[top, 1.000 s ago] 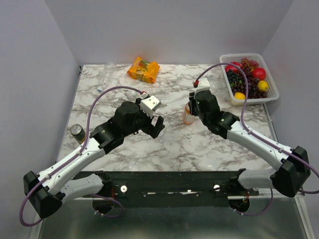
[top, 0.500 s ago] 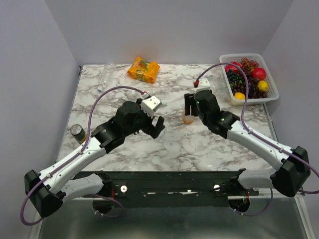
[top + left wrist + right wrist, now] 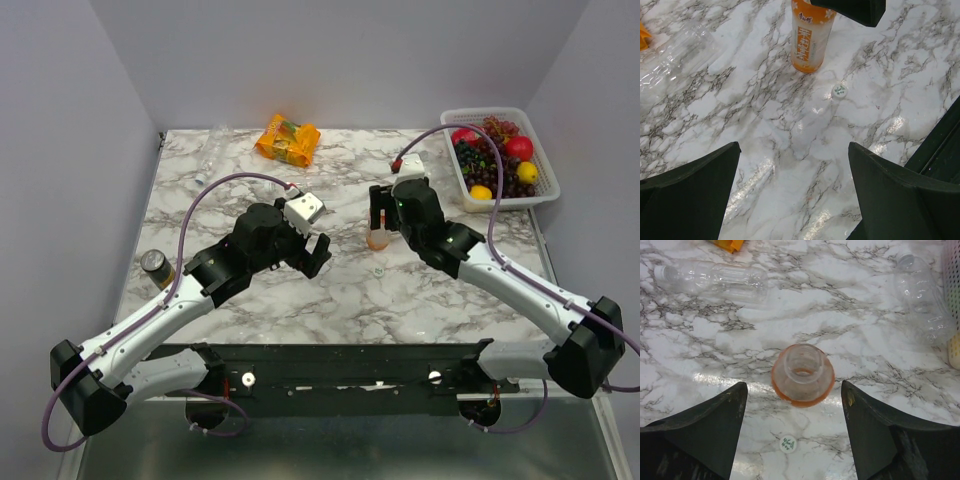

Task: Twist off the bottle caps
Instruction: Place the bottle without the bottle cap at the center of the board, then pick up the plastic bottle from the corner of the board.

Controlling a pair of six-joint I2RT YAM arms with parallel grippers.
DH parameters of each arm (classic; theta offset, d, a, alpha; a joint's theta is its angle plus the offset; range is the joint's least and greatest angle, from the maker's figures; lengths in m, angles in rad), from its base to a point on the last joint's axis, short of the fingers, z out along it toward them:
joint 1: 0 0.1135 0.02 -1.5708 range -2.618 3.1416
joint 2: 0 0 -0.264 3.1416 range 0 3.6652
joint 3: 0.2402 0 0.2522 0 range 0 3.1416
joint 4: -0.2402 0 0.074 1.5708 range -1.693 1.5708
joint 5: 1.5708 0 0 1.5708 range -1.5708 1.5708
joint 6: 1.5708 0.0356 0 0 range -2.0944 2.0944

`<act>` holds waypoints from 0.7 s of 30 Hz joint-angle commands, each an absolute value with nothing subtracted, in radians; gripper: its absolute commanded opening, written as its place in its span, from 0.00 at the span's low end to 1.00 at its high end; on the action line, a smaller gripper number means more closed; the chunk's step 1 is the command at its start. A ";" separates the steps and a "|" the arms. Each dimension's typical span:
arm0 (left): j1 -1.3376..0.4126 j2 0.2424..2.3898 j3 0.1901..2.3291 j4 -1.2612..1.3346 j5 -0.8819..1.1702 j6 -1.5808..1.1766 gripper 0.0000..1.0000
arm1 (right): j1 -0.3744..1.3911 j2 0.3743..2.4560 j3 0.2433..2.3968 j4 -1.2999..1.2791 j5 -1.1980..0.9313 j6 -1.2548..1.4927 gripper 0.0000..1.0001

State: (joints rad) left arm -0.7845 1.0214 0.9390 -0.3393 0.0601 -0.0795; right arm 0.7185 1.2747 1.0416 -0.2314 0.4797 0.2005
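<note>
The orange bottle [image 3: 803, 374] stands upright on the marble, its mouth bare. Its white cap [image 3: 788, 443] lies flat on the table just in front of it. My right gripper [image 3: 794, 385] hangs open above the bottle and holds nothing. In the top view the bottle [image 3: 377, 238] sits under the right gripper [image 3: 381, 213], with the cap [image 3: 378, 269] beside it. My left gripper [image 3: 792, 150] is wide open over bare marble, short of the bottle [image 3: 810, 35] and cap [image 3: 839, 91]. A clear bottle [image 3: 715, 277] lies on its side with a white cap on. Another clear bottle [image 3: 922, 295] lies near the basket.
A white basket [image 3: 545, 160] of fruit stands at the back right. An orange snack packet [image 3: 288, 138] lies at the back middle. A clear bottle [image 3: 210, 152] lies at the back left, and a dark can [image 3: 154, 264] stands near the left edge.
My right gripper, shut at the orange bottle's top a second ago, has opened and lifted back slightly. The left arm has hardly moved.
</note>
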 commanded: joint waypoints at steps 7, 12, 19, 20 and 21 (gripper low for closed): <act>-0.782 1.028 0.948 -0.350 0.057 -0.086 0.99 | 0.718 1.174 1.028 -0.239 0.483 0.192 0.84; -0.782 1.017 0.945 -0.344 0.051 -0.086 0.99 | 0.697 1.099 1.020 -0.239 0.460 0.172 0.83; -0.782 1.012 0.945 -0.339 0.060 -0.086 0.99 | 0.421 1.049 1.038 -0.227 0.192 0.175 0.83; -0.782 1.011 0.942 -0.341 0.060 -0.084 0.99 | 0.390 1.060 1.045 -0.224 0.139 0.173 0.83; -0.782 1.011 0.942 -0.339 0.060 -0.084 0.99 | 0.362 1.072 1.052 -0.225 0.114 0.170 0.83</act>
State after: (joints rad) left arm -0.7845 1.0248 0.9390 -0.3393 0.0601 -0.0795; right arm 0.4622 1.0466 1.0290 -0.2256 0.2951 0.1825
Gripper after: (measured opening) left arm 0.988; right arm 0.828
